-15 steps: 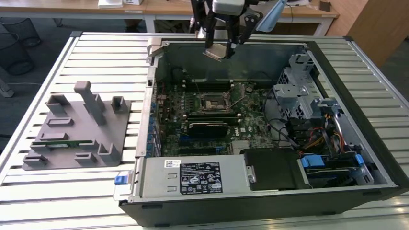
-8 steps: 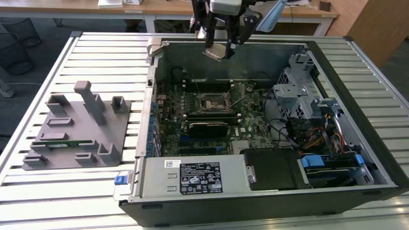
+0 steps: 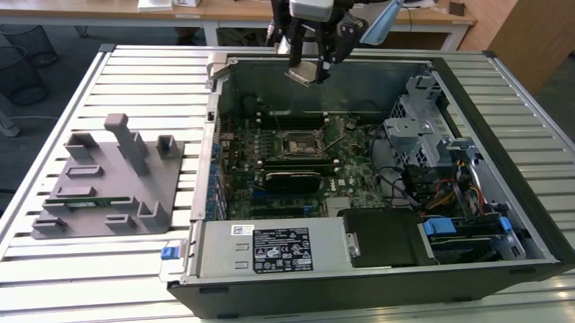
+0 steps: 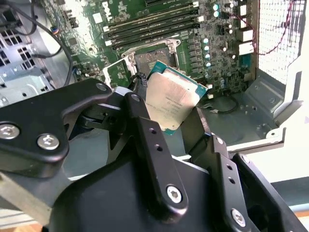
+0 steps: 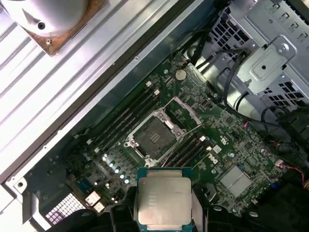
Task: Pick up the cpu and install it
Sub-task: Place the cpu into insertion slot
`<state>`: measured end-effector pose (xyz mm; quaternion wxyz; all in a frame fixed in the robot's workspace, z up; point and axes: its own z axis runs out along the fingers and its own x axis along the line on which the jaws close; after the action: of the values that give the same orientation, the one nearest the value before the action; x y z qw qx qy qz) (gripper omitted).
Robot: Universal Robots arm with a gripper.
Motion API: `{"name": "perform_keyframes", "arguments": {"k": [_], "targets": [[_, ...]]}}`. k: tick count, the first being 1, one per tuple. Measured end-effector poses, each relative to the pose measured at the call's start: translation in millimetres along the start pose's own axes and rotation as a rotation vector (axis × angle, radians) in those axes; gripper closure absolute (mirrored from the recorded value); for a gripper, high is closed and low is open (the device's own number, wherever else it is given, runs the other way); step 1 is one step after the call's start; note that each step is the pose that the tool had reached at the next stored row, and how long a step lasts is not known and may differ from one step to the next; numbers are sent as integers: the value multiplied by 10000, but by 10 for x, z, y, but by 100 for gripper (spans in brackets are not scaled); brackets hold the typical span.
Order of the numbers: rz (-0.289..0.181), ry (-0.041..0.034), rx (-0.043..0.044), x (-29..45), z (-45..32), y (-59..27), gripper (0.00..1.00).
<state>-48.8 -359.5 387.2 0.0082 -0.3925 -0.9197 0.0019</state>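
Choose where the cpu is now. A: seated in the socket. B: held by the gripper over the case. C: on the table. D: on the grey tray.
B: the gripper grips the cpu above the case, and the socket is bare.

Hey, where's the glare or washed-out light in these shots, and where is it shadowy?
Second wrist view: the perforated case wall is washed out, and the cpu carries a soft sheen. First wrist view: the cpu's metal top is a bright patch against the darker motherboard. Exterior view: the case interior sits dimmer than the pale slatted table.
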Motion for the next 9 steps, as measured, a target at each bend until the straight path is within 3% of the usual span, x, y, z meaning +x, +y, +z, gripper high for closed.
{"name": "perform_keyframes", "arguments": {"k": [4,9], "targets": [[647,-11,-11,0,10,0,47],[1337,-80,-80,0,27,0,47]]}}
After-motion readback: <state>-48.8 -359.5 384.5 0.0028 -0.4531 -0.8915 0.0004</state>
